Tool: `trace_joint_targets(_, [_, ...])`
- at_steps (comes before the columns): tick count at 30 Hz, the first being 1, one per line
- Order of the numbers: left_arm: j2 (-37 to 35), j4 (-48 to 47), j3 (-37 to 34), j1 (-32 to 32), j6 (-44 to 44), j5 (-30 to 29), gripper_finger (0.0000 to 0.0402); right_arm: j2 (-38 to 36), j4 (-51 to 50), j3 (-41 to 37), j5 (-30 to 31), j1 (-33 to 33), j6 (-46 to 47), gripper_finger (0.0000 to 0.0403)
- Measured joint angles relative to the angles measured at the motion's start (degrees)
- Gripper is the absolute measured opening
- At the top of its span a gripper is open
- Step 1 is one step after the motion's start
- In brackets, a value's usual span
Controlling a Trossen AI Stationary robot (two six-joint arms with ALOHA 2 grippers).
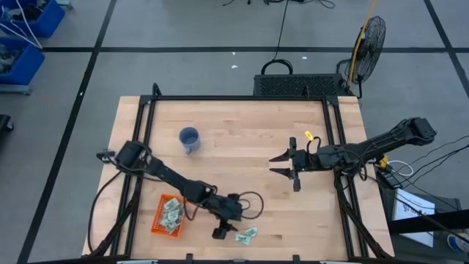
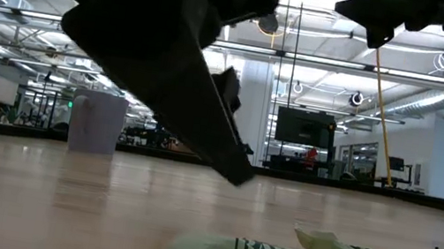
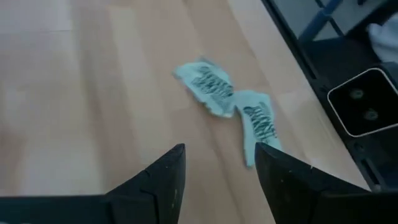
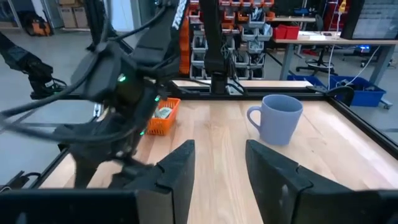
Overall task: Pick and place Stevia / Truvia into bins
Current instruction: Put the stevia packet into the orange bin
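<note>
Left wrist view: left gripper [image 3: 217, 163] part open, empty, above two overlapping sachets [image 3: 233, 102], so it might grab both.

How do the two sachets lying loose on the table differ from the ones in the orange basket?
The loose sachets lie on bare wood near the table's front edge; the sachets in the orange basket sit piled inside its walls. The loose ones number two and overlap at one end; the binned ones are several, heaped. The open left gripper is beside the loose pair. Both groups are pale green paper packets.
</note>
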Motion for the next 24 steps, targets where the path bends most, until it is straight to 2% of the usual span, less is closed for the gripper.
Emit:
trace_joint_targets(6, [3.86, 0.71, 2.19, -2.02, 1.66, 0.69, 0.0198, 0.0, -0.12, 0.0, 0.0, 0.0, 0.0, 0.0134])
trace_joint_targets(14, [7.49, 7.56, 2.31, -5.67, -0.31, -1.13, 0.0198, 0.0, -0.8, 0.0, -0.02, 0.02, 0.82, 0.0134])
trace_joint_targets(24, [7.79, 6.39, 2.5, -5.07, -0.73, 0.08, 0.0198, 0.0, -0.32, 0.0, -0.02, 0.02, 0.24, 0.0134])
